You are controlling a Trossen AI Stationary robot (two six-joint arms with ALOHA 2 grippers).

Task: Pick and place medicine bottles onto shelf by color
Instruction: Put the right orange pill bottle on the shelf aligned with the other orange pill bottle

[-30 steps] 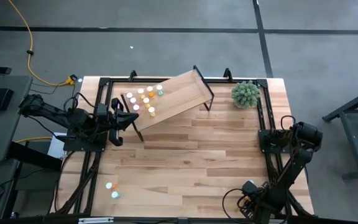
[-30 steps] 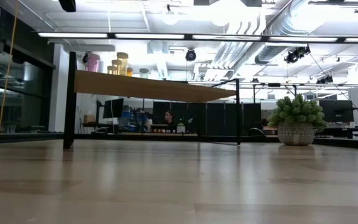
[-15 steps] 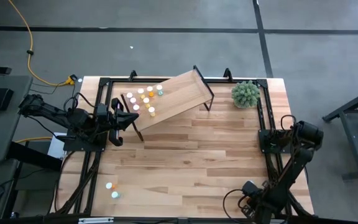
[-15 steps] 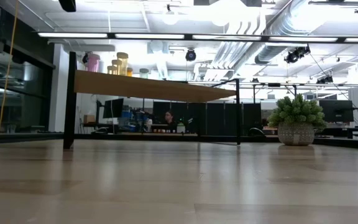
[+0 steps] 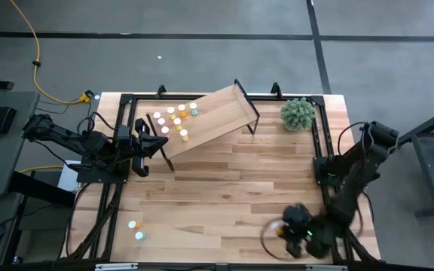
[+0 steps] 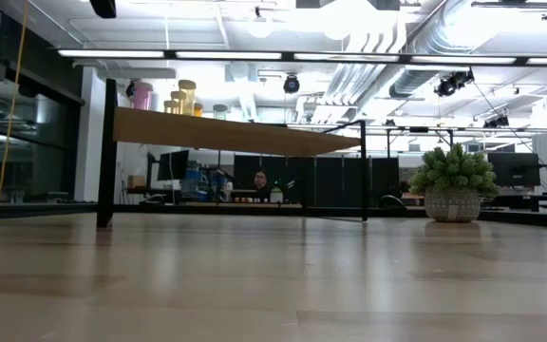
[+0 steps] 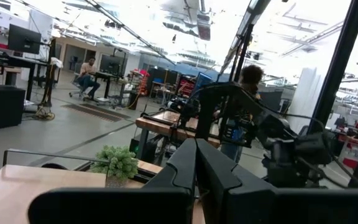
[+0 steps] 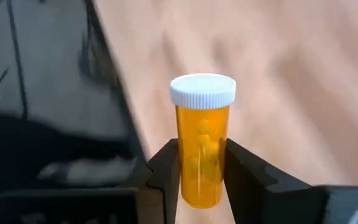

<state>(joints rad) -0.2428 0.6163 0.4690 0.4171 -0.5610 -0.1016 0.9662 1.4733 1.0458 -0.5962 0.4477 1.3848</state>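
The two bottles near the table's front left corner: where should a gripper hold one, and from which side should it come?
Grip the body just under the white cap, coming straight down from above. Both bottles appear to stand upright, close together, so set the fingers across the free sides. The right gripper holds its orange bottle by the body likewise.

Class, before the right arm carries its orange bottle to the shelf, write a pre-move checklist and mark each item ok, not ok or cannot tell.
1. Right gripper clamped on the orange bottle: ok.
2. Bottle upright, white cap on: ok.
3. Free space on the shelf beside the bottles on the shelf: ok.
4. Left gripper out of the path: not ok, it waits at the shelf's near-left corner.
5. Potted plant off the shelf: ok.
6. Which shelf spot suits orange: cannot tell.
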